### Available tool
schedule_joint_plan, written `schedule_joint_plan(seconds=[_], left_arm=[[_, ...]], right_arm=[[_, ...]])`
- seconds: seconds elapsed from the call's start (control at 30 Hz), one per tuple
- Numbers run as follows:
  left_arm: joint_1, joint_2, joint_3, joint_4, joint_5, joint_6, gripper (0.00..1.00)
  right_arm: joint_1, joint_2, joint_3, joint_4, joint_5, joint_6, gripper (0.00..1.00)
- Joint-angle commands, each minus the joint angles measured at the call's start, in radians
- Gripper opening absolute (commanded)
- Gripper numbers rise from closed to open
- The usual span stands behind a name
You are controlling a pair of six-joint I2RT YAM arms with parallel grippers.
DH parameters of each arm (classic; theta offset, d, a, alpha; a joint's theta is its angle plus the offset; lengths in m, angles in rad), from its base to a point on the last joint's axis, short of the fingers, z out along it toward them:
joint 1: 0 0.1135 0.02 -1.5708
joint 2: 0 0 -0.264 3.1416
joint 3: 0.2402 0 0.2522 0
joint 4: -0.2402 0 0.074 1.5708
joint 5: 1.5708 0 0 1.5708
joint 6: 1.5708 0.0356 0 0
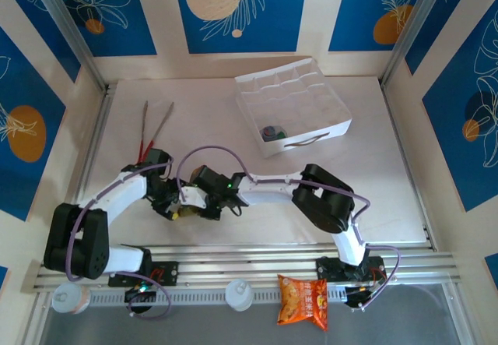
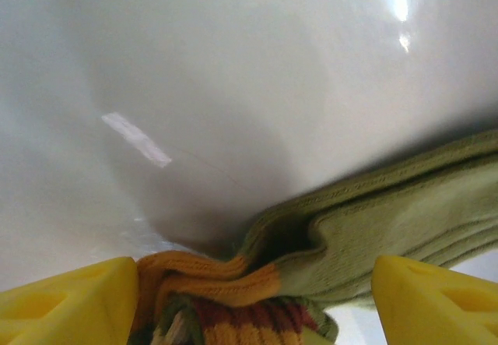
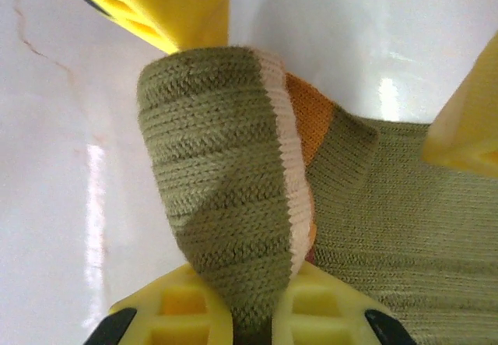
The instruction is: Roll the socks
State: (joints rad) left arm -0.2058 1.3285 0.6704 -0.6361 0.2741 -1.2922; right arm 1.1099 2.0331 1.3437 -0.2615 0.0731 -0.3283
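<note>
The socks lie bunched on the white table between both grippers. In the left wrist view an olive-green sock [image 2: 405,220] lies over an orange cuff [image 2: 210,275] and orange and red stripes. My left gripper [image 2: 253,302] is open, its yellow fingertips [image 2: 70,306] standing wide on either side of the bundle. In the right wrist view my right gripper [image 3: 253,314] is shut on a raised olive fold of sock [image 3: 218,181] edged in cream. From above, the two grippers [image 1: 187,202] meet nose to nose near the left front and cover most of the socks.
A white divided box [image 1: 311,139] stands at the back right with a dark rolled item [image 1: 271,133] in a front cell. Tongs [image 1: 152,131] lie at the back left. An orange snack packet [image 1: 303,300] rests on the front rail.
</note>
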Motion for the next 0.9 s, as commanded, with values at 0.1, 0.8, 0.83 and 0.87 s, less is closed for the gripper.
schedule_joint_plan(seconds=[0.1,0.8,0.83,0.87], left_arm=[[0.028,-0.073,-0.007,-0.115,0.059,-0.002,0.76],[0.122,0.209,0.005,-0.042,0.253,0.015,0.54],[0.126,0.227,0.026,-0.053,0.254,0.015,0.55],[0.131,0.239,0.041,-0.052,0.259,0.009,0.57]], right_arm=[[-0.050,0.169,0.022,-0.308,-0.109,0.165,0.00],[-0.053,0.195,0.055,-0.328,-0.062,0.216,0.00],[-0.049,0.193,0.053,-0.325,-0.042,0.216,0.00],[-0.048,0.193,0.053,-0.327,-0.028,0.219,0.00]])
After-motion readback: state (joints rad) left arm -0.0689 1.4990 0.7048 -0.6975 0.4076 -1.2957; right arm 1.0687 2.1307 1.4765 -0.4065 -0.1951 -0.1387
